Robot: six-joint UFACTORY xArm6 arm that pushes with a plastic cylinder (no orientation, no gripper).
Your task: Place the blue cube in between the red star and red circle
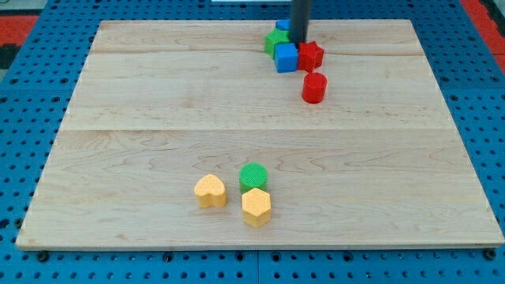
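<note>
The blue cube (286, 57) sits near the view's top, right of centre, touching the red star (311, 54) on its right. The red circle (314, 87), an upright cylinder, stands just below and right of them, apart from the cube. My tip (299, 40) comes down from the view's top edge and stands just above the cube and star, at their upper edges. A green block (276, 40) lies left of the tip, and a second blue block (282, 26) peeks out behind the rod, its shape hidden.
Near the view's bottom centre stand a green circle (253, 175), a yellow heart (211, 191) and a yellow hexagon (256, 207), close together. The wooden board (158, 118) lies on a blue surface.
</note>
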